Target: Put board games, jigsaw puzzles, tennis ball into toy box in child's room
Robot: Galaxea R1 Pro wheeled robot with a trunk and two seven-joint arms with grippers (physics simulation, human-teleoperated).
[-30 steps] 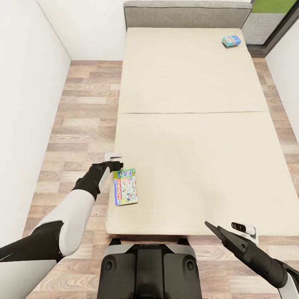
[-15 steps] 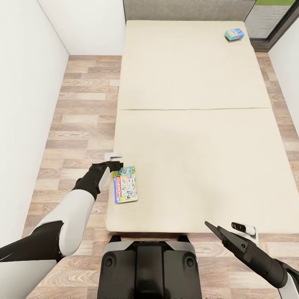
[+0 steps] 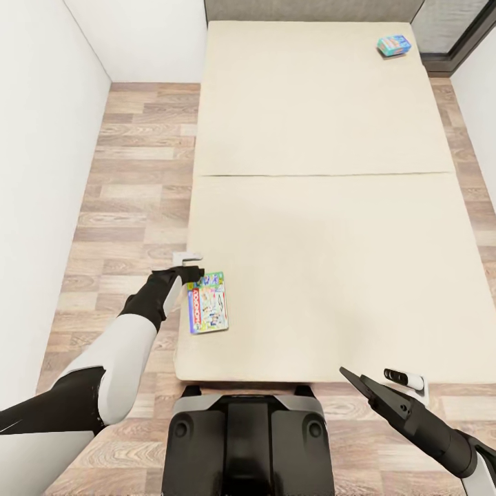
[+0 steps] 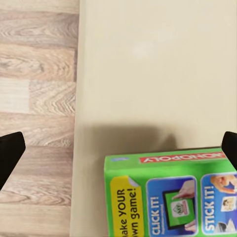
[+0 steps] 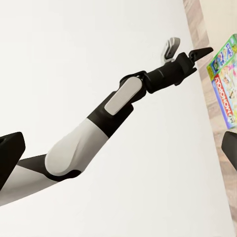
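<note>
**Green game box now within the left hand's reach**

Cream bed (image 3: pixel 324 207) takes up most of the head view, and over the last second the whole picture has slid: the headboard has partly gone out of the top edge and the far blue game (image 3: pixel 393 45) sits higher in the frame. That is the camera tipping and lowering with the upper body, not the things shifting; both games lie where they lay on the mattress.

The green game (image 3: pixel 207 302) lies flat near the bed's near-left corner, just inside the edge. The left hand (image 3: pixel 195 269) hangs just beside the box's far end, over the bed's left edge, at the same spot relative to the body as a second ago. In the left wrist view its two dark fingertips (image 4: pixel 10 155) stand wide apart at either side of the picture, so it is open and empty, with the box's green short edge (image 4: pixel 168 195) lying between them and a little ahead.

The right hand (image 3: pixel 382 386) is held low past the foot of the bed, well apart from both games. Its fingertips show at the edges of the right wrist view, spread, holding nothing.

My reading: the approach is nearly done and the pick of the green game is the step in hand. No toy is boxed from this bed yet. The blue game at the far right corner will need a further move along the bed.
</note>
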